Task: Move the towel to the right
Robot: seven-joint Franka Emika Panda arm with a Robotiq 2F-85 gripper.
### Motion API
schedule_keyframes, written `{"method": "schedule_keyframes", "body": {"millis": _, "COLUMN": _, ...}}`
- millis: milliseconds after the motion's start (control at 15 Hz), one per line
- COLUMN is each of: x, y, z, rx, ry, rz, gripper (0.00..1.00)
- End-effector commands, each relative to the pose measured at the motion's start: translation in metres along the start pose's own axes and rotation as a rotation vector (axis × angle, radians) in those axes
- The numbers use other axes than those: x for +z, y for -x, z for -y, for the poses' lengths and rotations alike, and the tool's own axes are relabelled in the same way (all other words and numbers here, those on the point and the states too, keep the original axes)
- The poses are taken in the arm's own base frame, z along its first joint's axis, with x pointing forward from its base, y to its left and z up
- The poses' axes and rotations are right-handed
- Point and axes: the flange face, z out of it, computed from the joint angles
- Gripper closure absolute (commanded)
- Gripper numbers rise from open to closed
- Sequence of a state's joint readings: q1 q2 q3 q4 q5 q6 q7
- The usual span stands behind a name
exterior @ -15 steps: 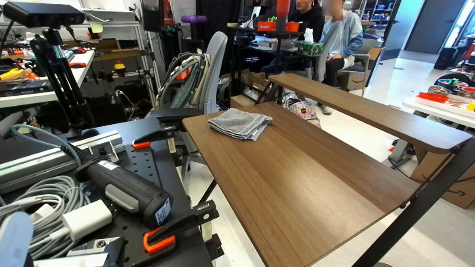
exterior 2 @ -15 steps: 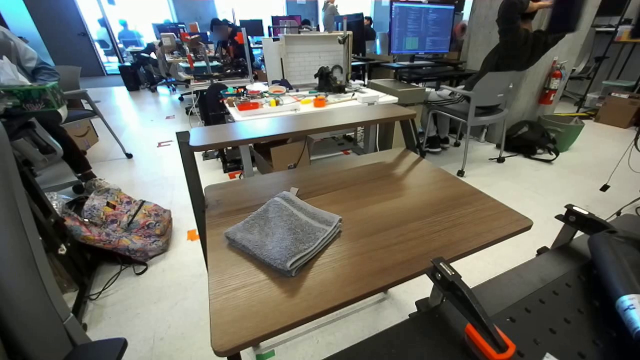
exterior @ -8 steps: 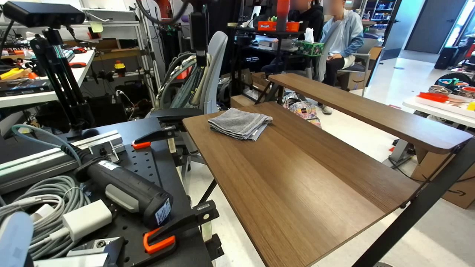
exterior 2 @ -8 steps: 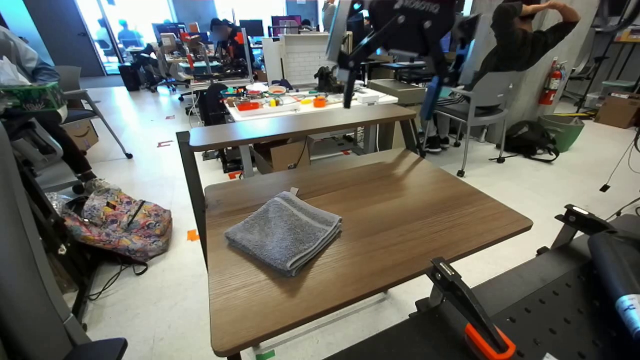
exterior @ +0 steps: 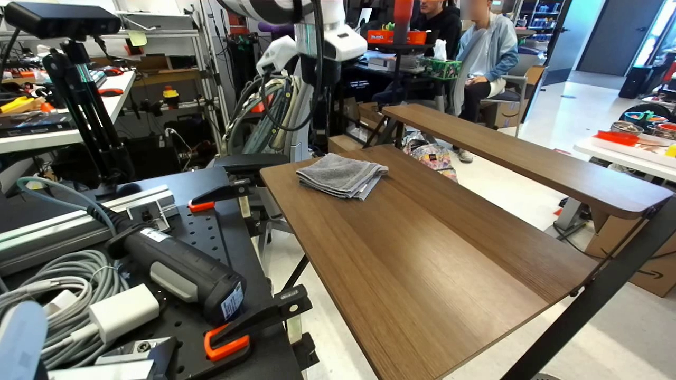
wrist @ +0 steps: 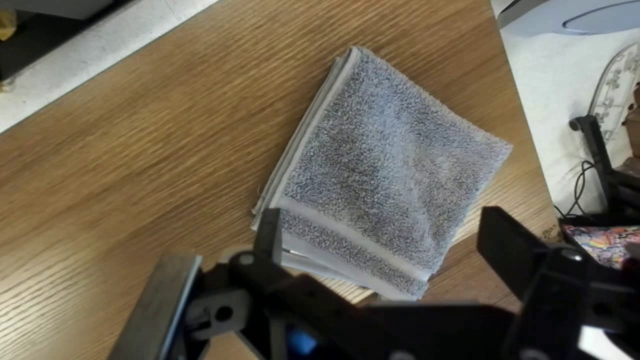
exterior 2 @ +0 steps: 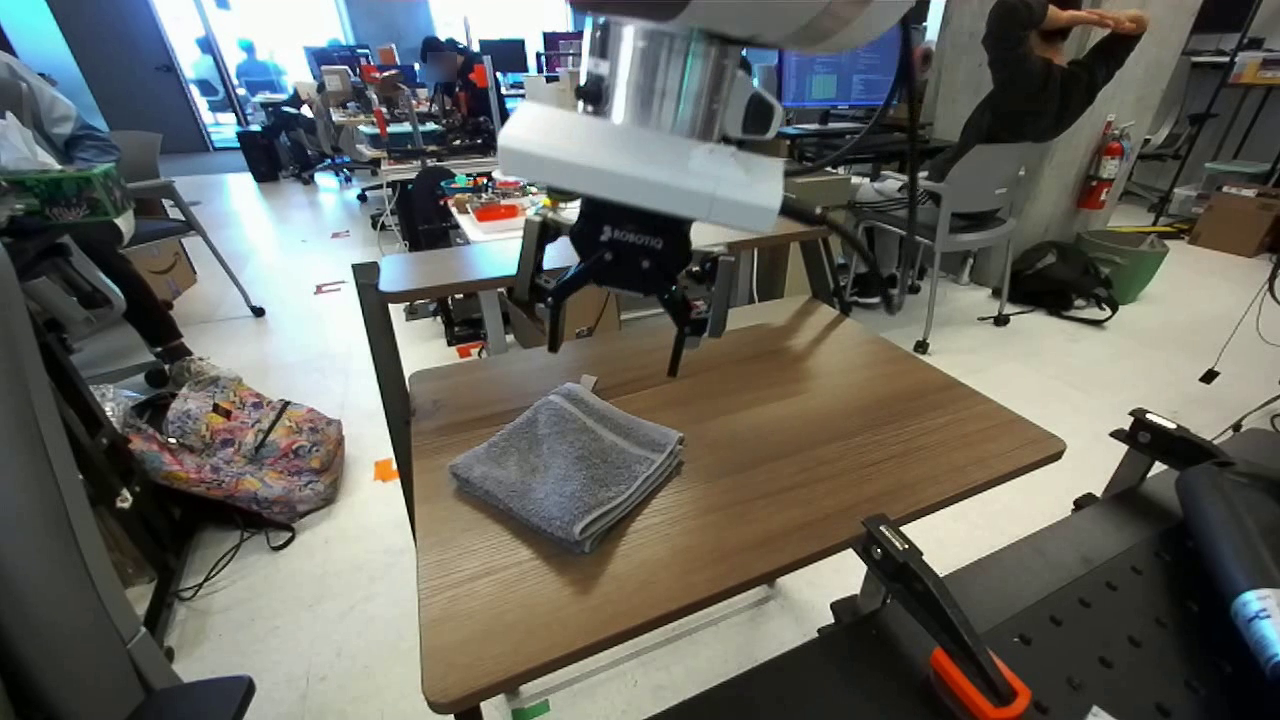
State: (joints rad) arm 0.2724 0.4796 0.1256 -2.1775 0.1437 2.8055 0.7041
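Observation:
A folded grey towel lies flat on the brown wooden table. It shows in both exterior views, towel (exterior: 342, 177) and towel (exterior 2: 570, 465), and in the wrist view, towel (wrist: 390, 160). My gripper (exterior 2: 614, 358) hangs in the air above the table with its jaws spread wide and nothing between them. In that exterior view it appears just beyond the towel and slightly to its right. In the wrist view the gripper (wrist: 381, 215) comes in from the bottom, and the towel's banded edge shows between the fingertips, below them. In an exterior view the dark gripper is hard to make out.
The table (exterior 2: 800, 430) has a raised shelf (exterior 2: 600, 255) along its far side. A black workbench (exterior: 206, 232) with orange-black clamps (exterior: 227, 343) stands beside it, holding a black tool (exterior: 179, 269) and cables. A grey chair (exterior: 306, 68) stands near the towel end.
The arm came into view from the top. In an exterior view the gripper moved down and left, toward the towel, and stays open. The towel has not moved.

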Motion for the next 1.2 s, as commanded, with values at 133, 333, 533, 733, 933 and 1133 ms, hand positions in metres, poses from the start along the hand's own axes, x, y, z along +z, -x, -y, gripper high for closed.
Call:
{"method": "schedule_keyframes", "body": {"millis": 133, "x": 0.075, "y": -0.026, "z": 0.041, "rx": 0.048, "ry": 0.009, "rz": -0.008, "gripper": 0.00}}
{"method": "schedule_keyframes", "body": {"millis": 333, "x": 0.102, "y": -0.034, "z": 0.056, "rx": 0.061, "ry": 0.001, "rz": -0.011, "gripper": 0.00}}
{"method": "schedule_keyframes", "body": {"millis": 533, "x": 0.122, "y": -0.040, "z": 0.063, "rx": 0.061, "ry": 0.005, "rz": -0.020, "gripper": 0.00}}
{"method": "schedule_keyframes", "body": {"millis": 733, "x": 0.137, "y": -0.049, "z": 0.063, "rx": 0.073, "ry": 0.016, "rz": -0.025, "gripper": 0.00}}
{"method": "schedule_keyframes", "body": {"millis": 933, "x": 0.147, "y": -0.060, "z": 0.055, "rx": 0.082, "ry": 0.038, "rz": -0.035, "gripper": 0.00}}
{"method": "schedule_keyframes", "body": {"millis": 1133, "x": 0.147, "y": -0.073, "z": 0.043, "rx": 0.093, "ry": 0.059, "rz": -0.039, "gripper": 0.00}}
